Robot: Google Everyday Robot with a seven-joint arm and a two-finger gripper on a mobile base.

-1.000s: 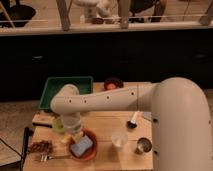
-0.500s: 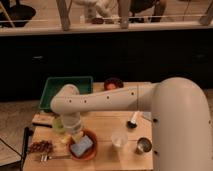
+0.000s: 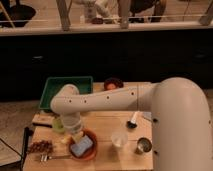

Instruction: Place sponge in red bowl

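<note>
The light blue sponge (image 3: 81, 147) lies inside the orange-red bowl (image 3: 91, 152), which stands near the table's front left. My gripper (image 3: 76, 134) hangs at the end of the white arm, just above the bowl's back left rim and right over the sponge's far end. The arm reaches across the table from the right and hides part of the bowl's back edge.
A pale yellow-green cup (image 3: 58, 125) stands just left of the gripper. A green tray (image 3: 67, 86) and a dark maroon bowl (image 3: 113, 82) are at the back. A clear cup (image 3: 118, 138), a metal cup (image 3: 143, 146) and a brown snack pile (image 3: 40, 146) stand along the front.
</note>
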